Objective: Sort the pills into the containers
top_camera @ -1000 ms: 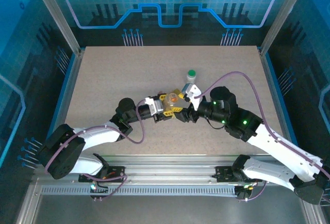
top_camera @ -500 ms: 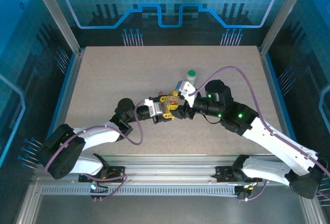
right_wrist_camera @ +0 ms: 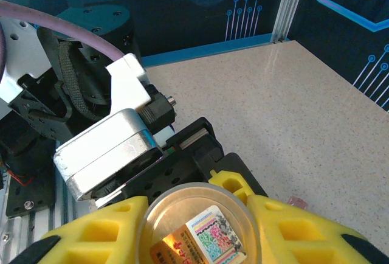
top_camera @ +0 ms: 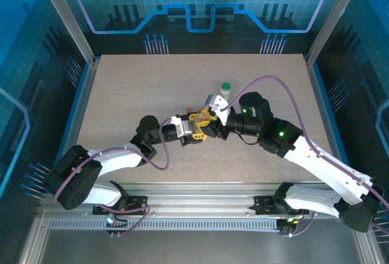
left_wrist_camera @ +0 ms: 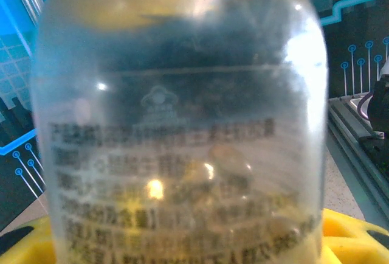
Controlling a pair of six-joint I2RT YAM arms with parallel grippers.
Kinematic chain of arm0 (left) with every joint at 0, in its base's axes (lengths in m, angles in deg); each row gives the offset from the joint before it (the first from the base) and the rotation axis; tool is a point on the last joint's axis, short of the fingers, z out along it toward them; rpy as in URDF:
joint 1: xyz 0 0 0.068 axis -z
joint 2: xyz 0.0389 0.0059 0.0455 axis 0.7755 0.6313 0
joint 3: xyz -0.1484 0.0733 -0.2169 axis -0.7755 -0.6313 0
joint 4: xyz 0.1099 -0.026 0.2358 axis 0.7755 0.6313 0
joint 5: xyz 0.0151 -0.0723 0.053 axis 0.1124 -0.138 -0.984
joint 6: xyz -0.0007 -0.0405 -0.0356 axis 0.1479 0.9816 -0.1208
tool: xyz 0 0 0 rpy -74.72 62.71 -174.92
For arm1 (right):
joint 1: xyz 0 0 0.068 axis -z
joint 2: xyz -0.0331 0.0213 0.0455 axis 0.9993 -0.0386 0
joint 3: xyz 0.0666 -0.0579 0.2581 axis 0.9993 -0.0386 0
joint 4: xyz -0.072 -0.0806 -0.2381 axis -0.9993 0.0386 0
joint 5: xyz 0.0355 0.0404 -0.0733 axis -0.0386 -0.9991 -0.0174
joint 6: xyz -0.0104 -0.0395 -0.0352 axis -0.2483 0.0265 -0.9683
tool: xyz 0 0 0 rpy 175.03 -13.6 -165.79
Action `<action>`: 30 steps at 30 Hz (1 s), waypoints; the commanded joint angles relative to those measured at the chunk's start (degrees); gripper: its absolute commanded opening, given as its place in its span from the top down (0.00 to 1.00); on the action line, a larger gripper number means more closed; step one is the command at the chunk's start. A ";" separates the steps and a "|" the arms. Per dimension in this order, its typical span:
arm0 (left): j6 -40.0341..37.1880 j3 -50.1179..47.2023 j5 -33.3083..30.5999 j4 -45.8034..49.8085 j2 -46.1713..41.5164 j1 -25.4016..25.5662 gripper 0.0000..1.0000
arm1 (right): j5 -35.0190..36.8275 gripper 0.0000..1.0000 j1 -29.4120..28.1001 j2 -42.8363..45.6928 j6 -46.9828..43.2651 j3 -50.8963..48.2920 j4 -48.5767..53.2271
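A clear pill bottle (left_wrist_camera: 182, 112) with printed text stands close before the left wrist camera, and brownish pills (left_wrist_camera: 228, 160) show low inside it. My left gripper (left_wrist_camera: 182, 246) is shut on it, its yellow fingers (left_wrist_camera: 352, 233) at the frame's bottom corners. In the right wrist view my right gripper (right_wrist_camera: 197, 227) has its yellow fingers (right_wrist_camera: 91, 230) hugging both sides of the bottle's round end (right_wrist_camera: 197, 215), where a QR label shows. From above, both grippers (top_camera: 199, 125) (top_camera: 211, 124) meet at mid-table. A tiny pinkish square (right_wrist_camera: 298, 202) lies beside the right finger; I cannot tell whether it is one of the containers.
A white bottle with a green cap (top_camera: 225, 87) stands just behind the grippers. The speckled tabletop (top_camera: 134, 87) is bare to the left and at the back. Aluminium posts and blue walls (top_camera: 79, 106) fence the table edges.
My right gripper has moved left toward the left gripper and its jaws have narrowed round the bottle's end. The left arm has held still with the bottle.
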 commanded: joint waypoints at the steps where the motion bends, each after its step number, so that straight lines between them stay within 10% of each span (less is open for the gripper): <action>1: -1.69 0.08 2.34 -2.63 0.44 0.39 1.00 | 1.14 0.88 0.85 -0.78 1.48 1.82 0.21; 8: -1.47 -0.29 0.54 -3.66 0.54 0.40 0.90 | -0.03 1.00 1.18 -0.42 2.03 1.26 -0.21; 12: -0.91 -0.06 -0.03 -3.82 0.69 0.39 0.62 | -0.83 1.00 1.23 -0.25 2.35 1.01 -0.56; 15: -0.36 0.16 -0.52 -4.24 1.04 0.38 0.01 | -0.98 1.00 1.19 -0.09 2.59 0.99 -0.60; 24: 1.07 -0.69 -3.71 -7.82 1.57 0.33 0.01 | 3.53 1.00 1.20 1.50 0.87 0.39 0.43; 30: 4.92 -4.66 -15.59 -15.86 0.72 0.34 0.01 | 20.03 1.00 2.36 1.32 -2.61 -0.68 1.26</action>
